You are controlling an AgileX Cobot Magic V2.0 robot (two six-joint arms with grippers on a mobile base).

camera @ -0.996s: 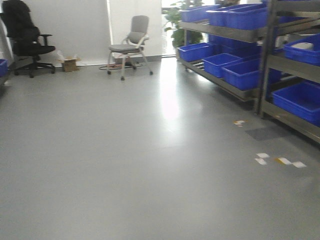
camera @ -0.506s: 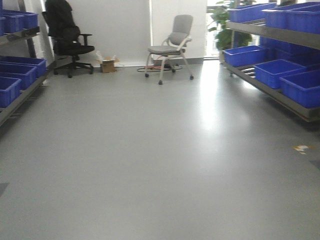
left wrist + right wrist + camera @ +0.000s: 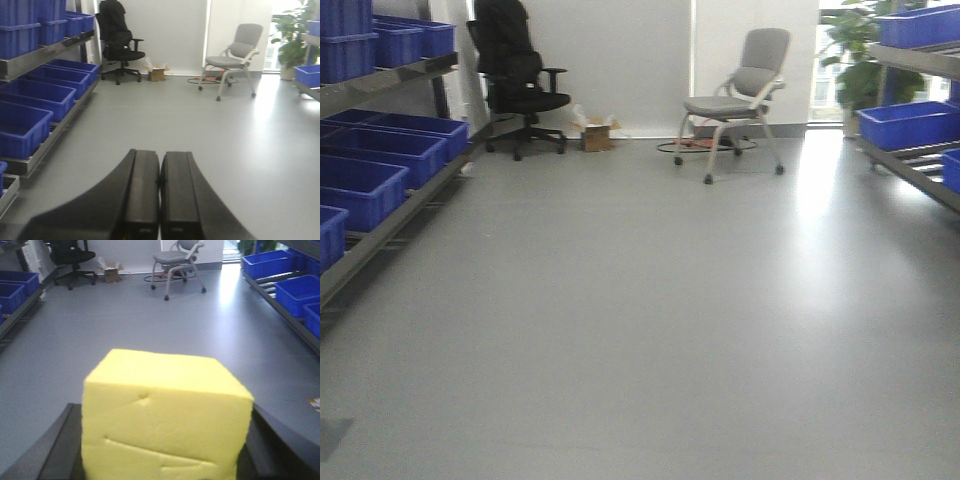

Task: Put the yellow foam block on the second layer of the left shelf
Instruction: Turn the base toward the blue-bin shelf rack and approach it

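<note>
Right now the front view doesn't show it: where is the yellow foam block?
In the right wrist view, the yellow foam block fills the foreground, held in the right gripper, between its fingers.

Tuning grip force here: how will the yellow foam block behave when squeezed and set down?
The yellow foam block is probably light and squashy: its matte face shows dents and creases, so a hard grip may deform it. Flat, near-cubic sides suggest it will sit without rolling.
</note>
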